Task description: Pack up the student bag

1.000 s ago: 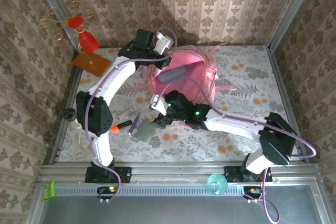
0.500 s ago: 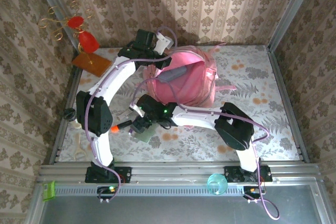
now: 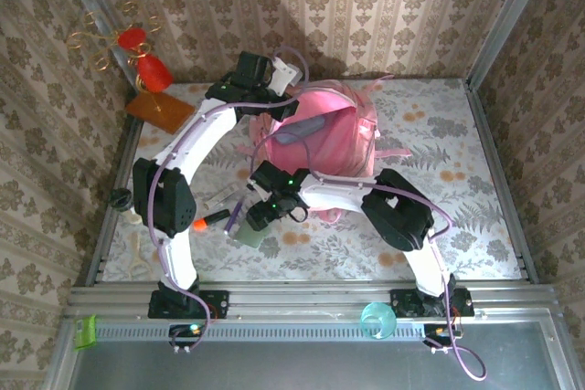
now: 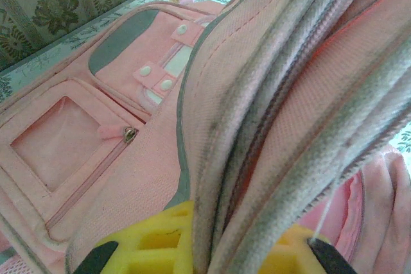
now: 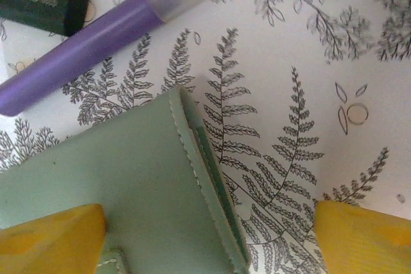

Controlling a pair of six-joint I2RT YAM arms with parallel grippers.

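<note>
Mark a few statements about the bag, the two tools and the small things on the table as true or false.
1. The left tool is clamped on the fabric edge of the student bag. True.
2. The right tool is shut on the green wallet. False: its jaws stand open above the wallet.
3. The purple pen lies inside the bag. False: it lies on the table, beside the wallet.
4. The wallet rests on the fern-patterned table cover. True.
</note>
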